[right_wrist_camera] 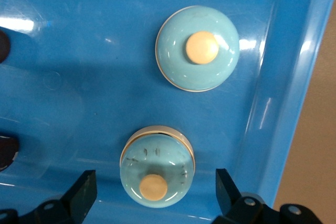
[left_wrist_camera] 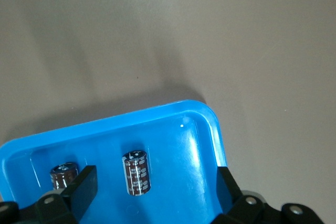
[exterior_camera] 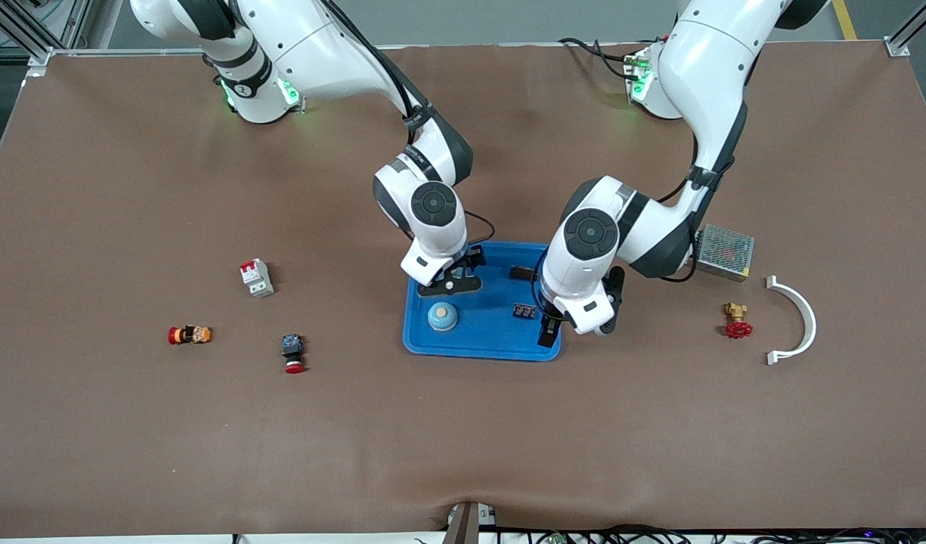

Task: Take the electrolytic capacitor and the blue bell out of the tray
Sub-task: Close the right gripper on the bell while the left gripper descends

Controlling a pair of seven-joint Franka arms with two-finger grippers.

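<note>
Two light-blue bells (right_wrist_camera: 197, 49) with tan buttons sit in the blue tray (exterior_camera: 500, 346). Two dark capacitors (left_wrist_camera: 136, 172) there too, near a tray corner.

readable text: none | capacitor (left_wrist_camera: 136, 173) in the blue tray (left_wrist_camera: 199, 129): printing on its dark sleeve, too small to make out | right arm's base collar (exterior_camera: 245, 85): a small round mark, unreadable | bells (right_wrist_camera: 198, 48) in that tray: no lettering seen

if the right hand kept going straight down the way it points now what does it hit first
Most likely the light blue bell lying between the open fingers of the right hand, inside the blue tray. A second bell sits beside it, off that line. Depth is hard to judge.
</note>
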